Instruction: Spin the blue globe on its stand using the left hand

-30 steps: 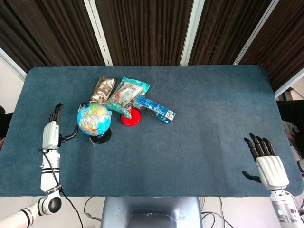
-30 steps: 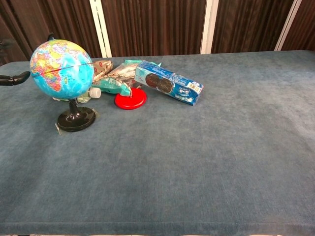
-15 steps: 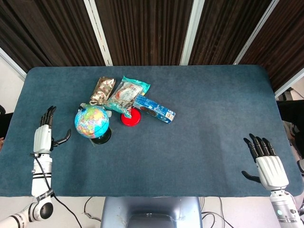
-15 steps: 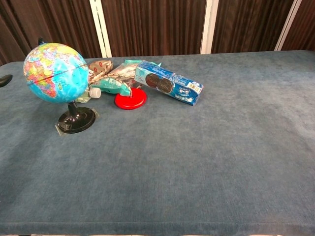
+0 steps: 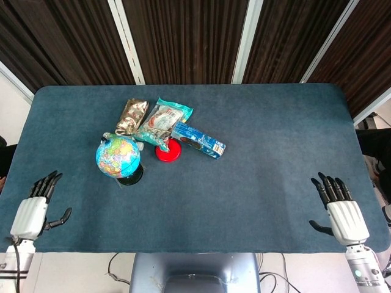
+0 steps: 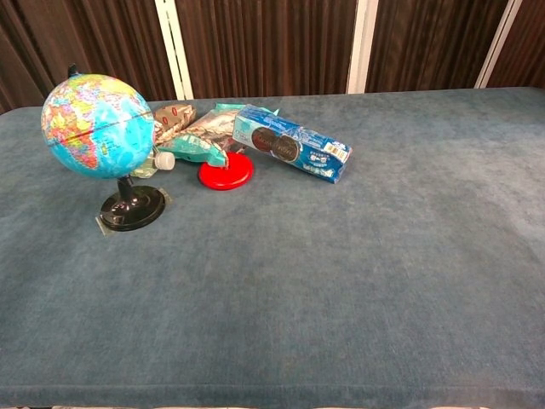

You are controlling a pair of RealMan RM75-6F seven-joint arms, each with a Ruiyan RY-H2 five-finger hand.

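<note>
The blue globe (image 5: 118,156) stands on its black round base (image 5: 130,177) at the left of the blue table (image 5: 256,177). The chest view shows the globe (image 6: 97,125) tilted on its stand (image 6: 131,207). My left hand (image 5: 33,210) hangs open at the table's near left corner, well apart from the globe, fingers spread. At the near right edge my right hand (image 5: 343,213) is open too, holding nothing. Neither hand appears in the chest view.
Behind the globe lie a brown snack pack (image 5: 132,115), a teal snack bag (image 5: 160,122), a red disc (image 5: 167,151) and a blue biscuit box (image 5: 198,140). The chest view shows the same red disc (image 6: 226,173) and biscuit box (image 6: 293,143).
My left hand has drawn back from beside the globe toward the near left corner and left the chest view. The globe's printed face has turned. The right hand stayed put.
</note>
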